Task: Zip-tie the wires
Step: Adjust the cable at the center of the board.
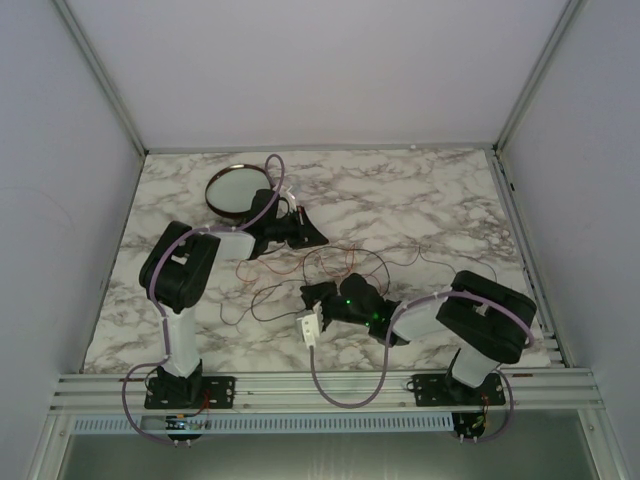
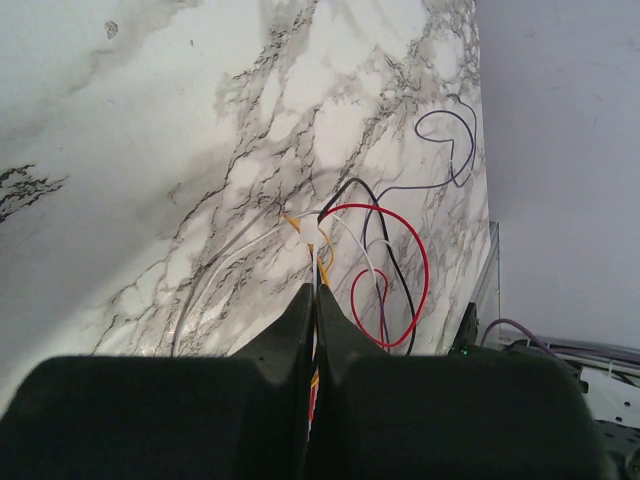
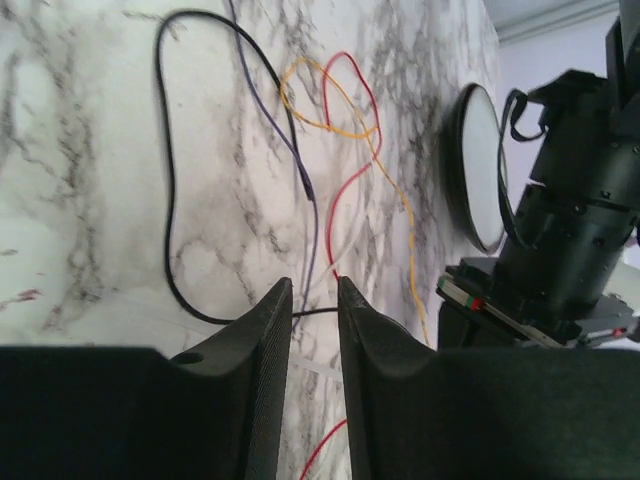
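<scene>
My left gripper (image 2: 314,292) is clenched on the wires (image 2: 380,206) at lower centre of its view, anchoring the bunch while loose loops fan out above. The right gripper (image 3: 314,285) stands slightly parted at bottom centre, strands running into the gap, probably lining up to gather them.

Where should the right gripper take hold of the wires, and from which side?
Judging by the right wrist view, take the wires where the purple and red strands run close together, just ahead of the right gripper. Come straight forward, jaws straddling them; farther out they fan into loose loops.
</scene>
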Controlling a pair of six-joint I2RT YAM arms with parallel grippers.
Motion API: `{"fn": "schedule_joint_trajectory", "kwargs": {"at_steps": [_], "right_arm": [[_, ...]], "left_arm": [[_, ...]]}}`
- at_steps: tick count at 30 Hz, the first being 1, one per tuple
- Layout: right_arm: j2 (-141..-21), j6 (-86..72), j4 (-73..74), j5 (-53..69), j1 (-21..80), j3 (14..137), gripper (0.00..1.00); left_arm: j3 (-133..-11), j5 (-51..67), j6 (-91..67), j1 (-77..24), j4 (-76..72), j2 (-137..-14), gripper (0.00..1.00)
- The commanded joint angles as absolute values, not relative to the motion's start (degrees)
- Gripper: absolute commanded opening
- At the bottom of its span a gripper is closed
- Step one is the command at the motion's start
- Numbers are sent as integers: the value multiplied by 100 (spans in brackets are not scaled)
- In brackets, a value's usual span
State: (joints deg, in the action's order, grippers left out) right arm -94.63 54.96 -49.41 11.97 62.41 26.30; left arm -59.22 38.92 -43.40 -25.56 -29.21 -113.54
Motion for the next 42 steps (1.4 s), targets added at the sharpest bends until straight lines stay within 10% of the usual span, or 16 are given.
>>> {"fn": "schedule_joint_trajectory", "kwargs": {"at_steps": [1,42], "right_arm": [[-9197,5114,-4128,1921,6346,2639,26],[-9343,4767,-3307,2280,6434,3296,35]], "left_arm": [[-5917,3876,-4351,-2575,-3028,-11303,0],[-6003,3845,-4334,-2628,-2954,-11327,0]]}}
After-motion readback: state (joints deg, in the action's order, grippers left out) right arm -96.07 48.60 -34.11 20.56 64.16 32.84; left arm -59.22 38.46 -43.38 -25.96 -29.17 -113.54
